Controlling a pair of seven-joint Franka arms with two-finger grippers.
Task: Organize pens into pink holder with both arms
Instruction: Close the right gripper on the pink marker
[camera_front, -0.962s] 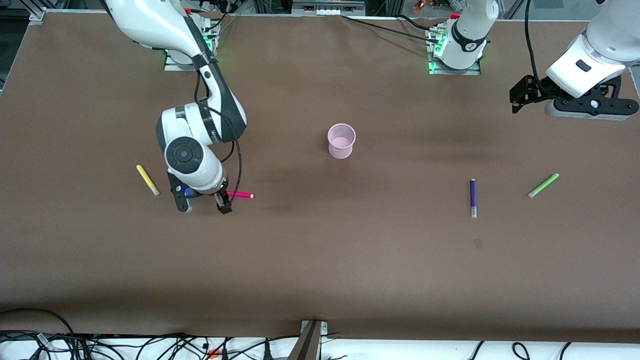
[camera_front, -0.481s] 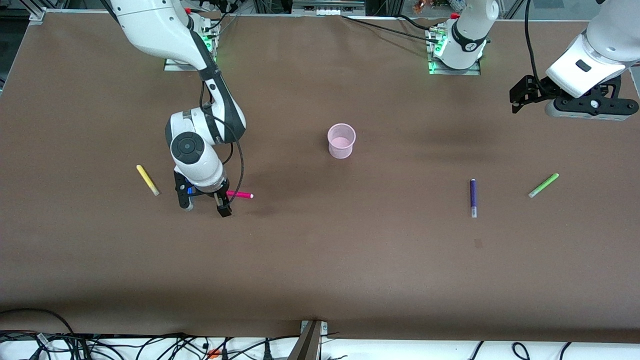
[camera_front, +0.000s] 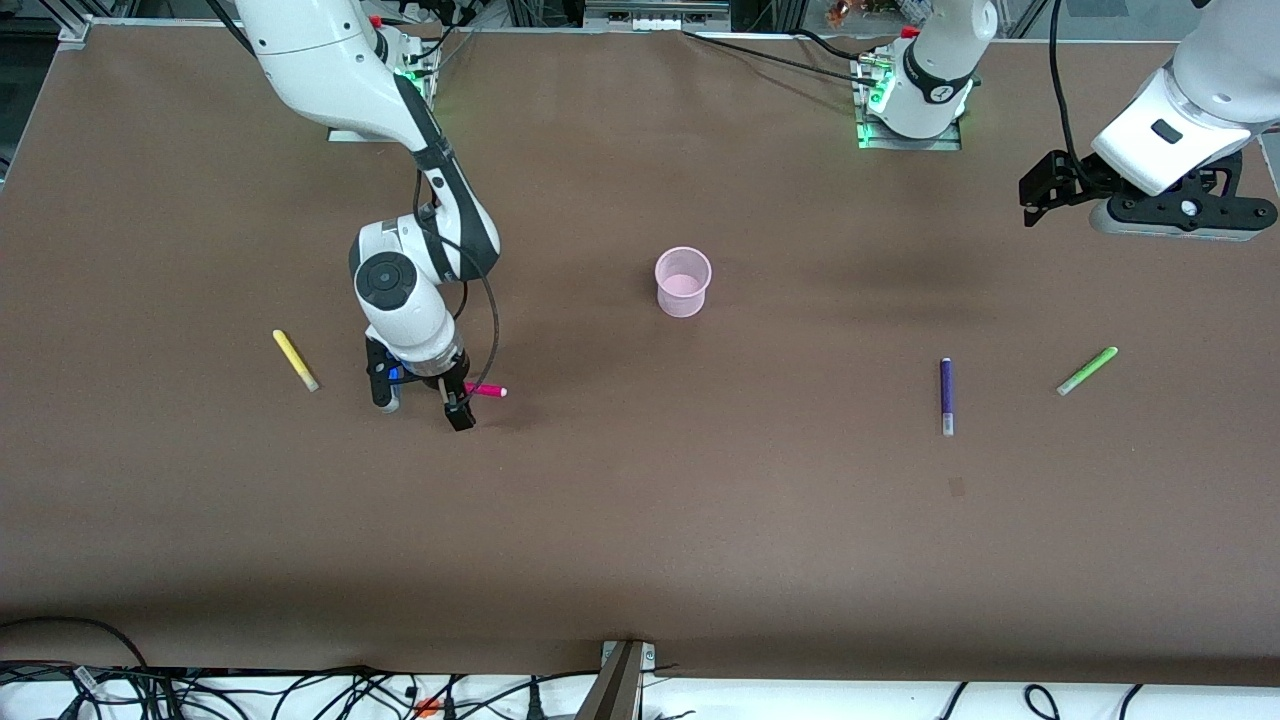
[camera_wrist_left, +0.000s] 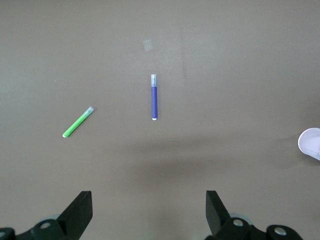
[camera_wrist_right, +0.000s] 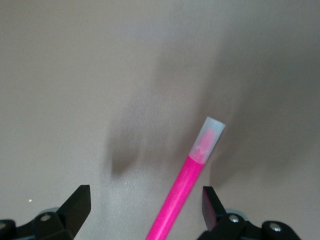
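The right gripper (camera_front: 432, 402) is sitting low over the thin magenta-pink marker pen (camera_front: 487, 390) in the left middle of the front view. Only the right wrist view shows this pen (camera_wrist_right: 189, 181) lying between its wide-open fingers (camera_wrist_right: 75, 206). The left gripper (camera_front: 1040, 190) is waiting at the upper right, fingers wide apart. The small see-through pink plastic cup (camera_front: 683, 283) is standing mid-frame on the brown tabletop (camera_front: 640, 520). Black cables (camera_front: 300, 690) are lying along the bottom edge.

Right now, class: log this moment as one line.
right pincer: open, straddling magenta pen | left pincer: open, waiting | pink holder: empty
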